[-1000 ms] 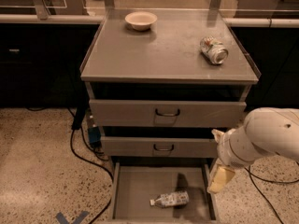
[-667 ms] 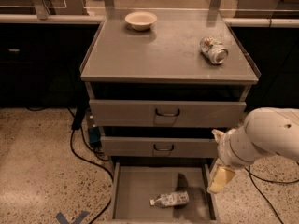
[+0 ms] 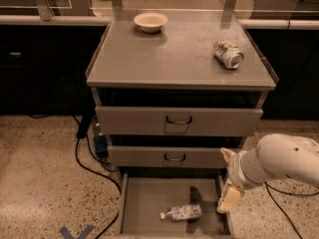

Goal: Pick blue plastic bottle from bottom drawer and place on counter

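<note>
Evidently the reach is in hand: the gripper (image 3: 227, 179), lower right above the drawer's (image 3: 149, 203) right wall, has its fingers apart and empty. The bottle (image 3: 181, 213) lies on its side on the drawer floor, bottom centre. The next move calls for going down and leftward, then closing around it.
</note>
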